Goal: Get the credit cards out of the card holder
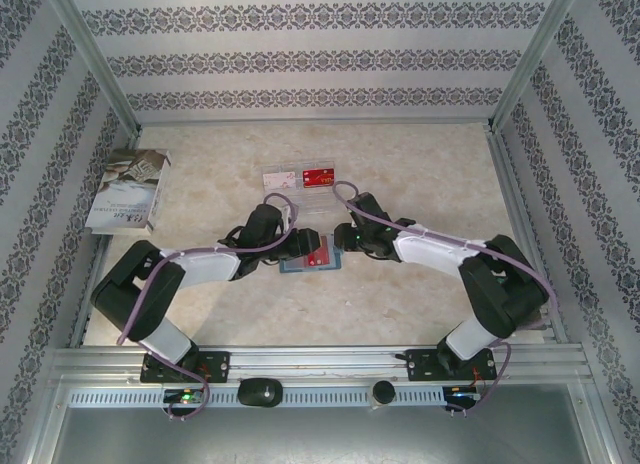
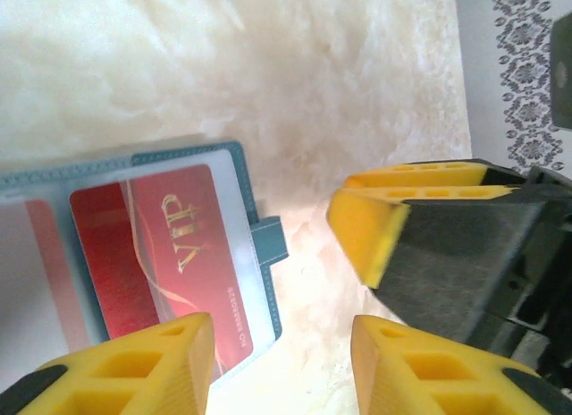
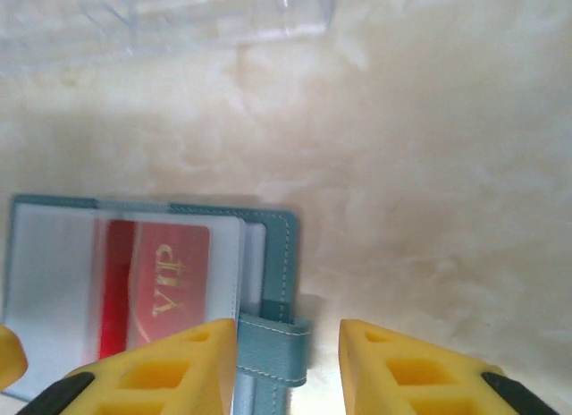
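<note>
Gold "VIP" stands on the red card (image 2: 170, 245) in the holder (image 3: 284, 254); small white print along that card's edge is too fine to read, and so is the print on the booklet (image 1: 128, 189)

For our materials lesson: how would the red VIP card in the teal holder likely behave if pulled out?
Probably stiff: the red VIP card lies flat, edges straight. Likely hard to pinch: thin, under a glossy clear sleeve. The card holder looks light and may slide on the smooth table.
</note>
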